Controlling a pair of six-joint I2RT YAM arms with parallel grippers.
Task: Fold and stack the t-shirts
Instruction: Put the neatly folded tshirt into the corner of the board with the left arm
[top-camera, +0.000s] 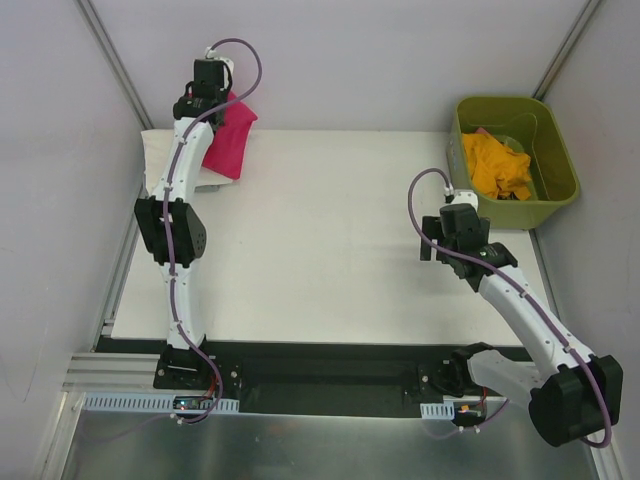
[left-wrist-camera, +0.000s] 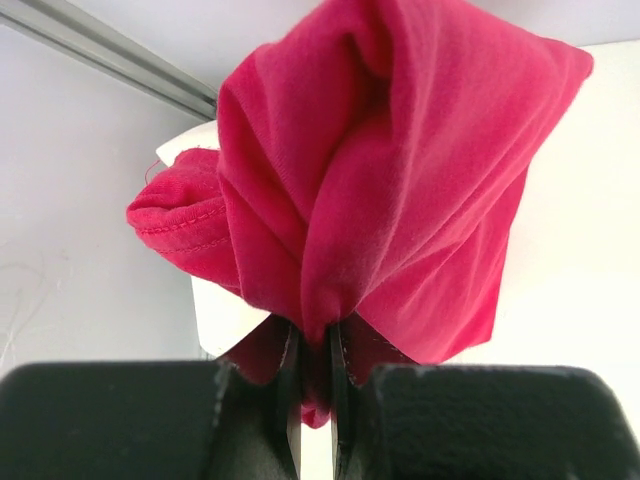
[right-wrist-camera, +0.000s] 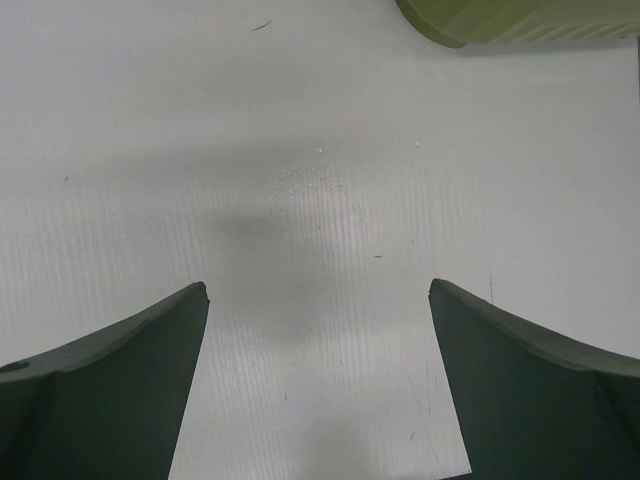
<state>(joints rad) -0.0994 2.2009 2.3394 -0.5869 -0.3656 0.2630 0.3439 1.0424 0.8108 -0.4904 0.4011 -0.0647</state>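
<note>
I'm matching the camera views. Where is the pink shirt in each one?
Top view: pink shirt at upper left, at the tip of the left arm.
Left wrist: fills the centre, pinched in the left gripper.
Right wrist: not in it.
Shared landmark: the white table.

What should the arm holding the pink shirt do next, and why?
Probably lower the pink shirt onto the white shirt and let go: the left hand pinches it shut right over that one, while the right hand hovers open, empty.
</note>
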